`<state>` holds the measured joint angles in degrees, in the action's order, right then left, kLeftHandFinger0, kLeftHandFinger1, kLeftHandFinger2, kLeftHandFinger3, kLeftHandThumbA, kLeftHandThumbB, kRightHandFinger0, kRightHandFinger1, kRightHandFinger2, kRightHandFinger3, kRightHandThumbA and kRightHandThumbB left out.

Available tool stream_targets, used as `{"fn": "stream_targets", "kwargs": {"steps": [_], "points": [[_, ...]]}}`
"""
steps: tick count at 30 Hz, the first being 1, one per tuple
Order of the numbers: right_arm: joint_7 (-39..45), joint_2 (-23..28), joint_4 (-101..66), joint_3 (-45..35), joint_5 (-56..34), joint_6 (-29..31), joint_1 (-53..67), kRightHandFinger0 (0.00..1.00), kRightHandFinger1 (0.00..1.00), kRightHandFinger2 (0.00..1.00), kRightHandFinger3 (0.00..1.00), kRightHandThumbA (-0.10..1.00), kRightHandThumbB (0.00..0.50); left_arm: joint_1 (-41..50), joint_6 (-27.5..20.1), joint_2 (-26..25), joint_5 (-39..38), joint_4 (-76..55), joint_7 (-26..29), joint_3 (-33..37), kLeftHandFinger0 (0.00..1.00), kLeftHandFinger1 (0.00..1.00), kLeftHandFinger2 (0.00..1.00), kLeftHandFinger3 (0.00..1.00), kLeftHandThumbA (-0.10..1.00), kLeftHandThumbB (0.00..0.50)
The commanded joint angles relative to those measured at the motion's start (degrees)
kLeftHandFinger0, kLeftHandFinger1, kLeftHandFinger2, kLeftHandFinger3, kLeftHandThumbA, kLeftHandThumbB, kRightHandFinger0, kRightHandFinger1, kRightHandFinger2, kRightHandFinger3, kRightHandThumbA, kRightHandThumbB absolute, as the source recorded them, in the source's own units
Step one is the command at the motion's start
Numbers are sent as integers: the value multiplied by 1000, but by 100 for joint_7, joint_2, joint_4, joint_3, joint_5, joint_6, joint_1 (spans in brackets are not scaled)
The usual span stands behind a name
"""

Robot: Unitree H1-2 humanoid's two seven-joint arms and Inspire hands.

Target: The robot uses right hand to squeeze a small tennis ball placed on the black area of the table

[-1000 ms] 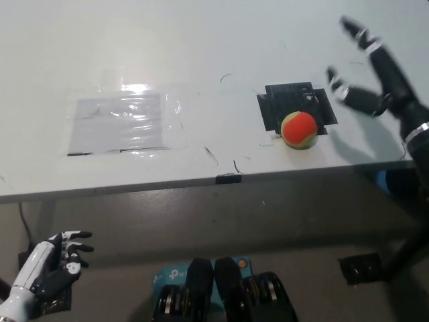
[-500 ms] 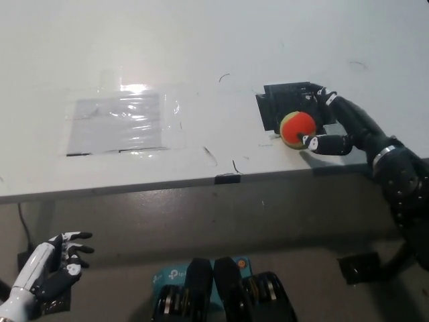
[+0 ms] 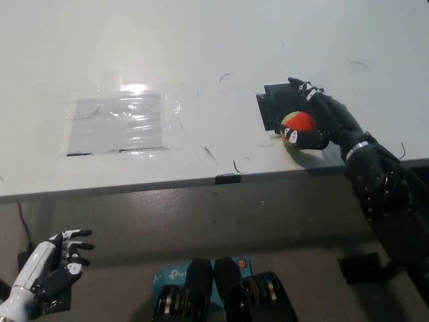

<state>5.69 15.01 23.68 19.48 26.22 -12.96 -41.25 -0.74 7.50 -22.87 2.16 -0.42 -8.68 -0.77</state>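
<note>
- We see the right hand (image 3: 320, 121) wrapped around the tennis ball (image 3: 297, 122) on the black area (image 3: 271, 107) of the surface (image 3: 201, 40); grasp made.
- Squeeze apparently underway, release remaining.
- Left hand (image 3: 57, 260) rests low, fingers loosely spread, empty.

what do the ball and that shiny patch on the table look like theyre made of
The ball in the right robot hand: looks like matte felt, orange and yellow-green, no shine. The shiny patch: probably clear plastic film, wrinkled, with bright glare. The left robot hand rests low.
</note>
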Motion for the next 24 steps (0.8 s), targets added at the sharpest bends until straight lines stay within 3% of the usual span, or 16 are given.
{"fn": "stream_targets", "kwargs": {"steps": [1, 13, 17, 22, 24], "points": [[-365, -40, 156, -51, 179, 446, -320, 1000, 1000, 1000, 1000, 550, 500, -60, 15, -121, 8, -162, -69, -89, 415, 498, 618, 721, 13, 42], [-348, -114, 961, 34, 294, 416, -228, 1000, 1000, 1000, 1000, 429, 500, -279, 118, -197, 69, -225, -130, -61, 455, 536, 649, 766, 6, 19], [-259, -182, 1047, 110, 292, 490, -177, 1000, 1000, 1000, 1000, 408, 500, -290, 55, -204, 111, -204, -145, -52, 422, 511, 638, 751, 11, 21], [272, -224, 947, 372, 274, 409, -270, 1000, 1000, 1000, 1000, 308, 450, -437, 127, -183, 157, -155, -164, -41, 449, 525, 652, 763, -24, 6], [720, -157, 858, 620, 297, 345, -307, 846, 1000, 1000, 1000, 226, 398, -425, 156, -144, 90, -198, -162, -87, 448, 520, 652, 772, -45, 3]]}}
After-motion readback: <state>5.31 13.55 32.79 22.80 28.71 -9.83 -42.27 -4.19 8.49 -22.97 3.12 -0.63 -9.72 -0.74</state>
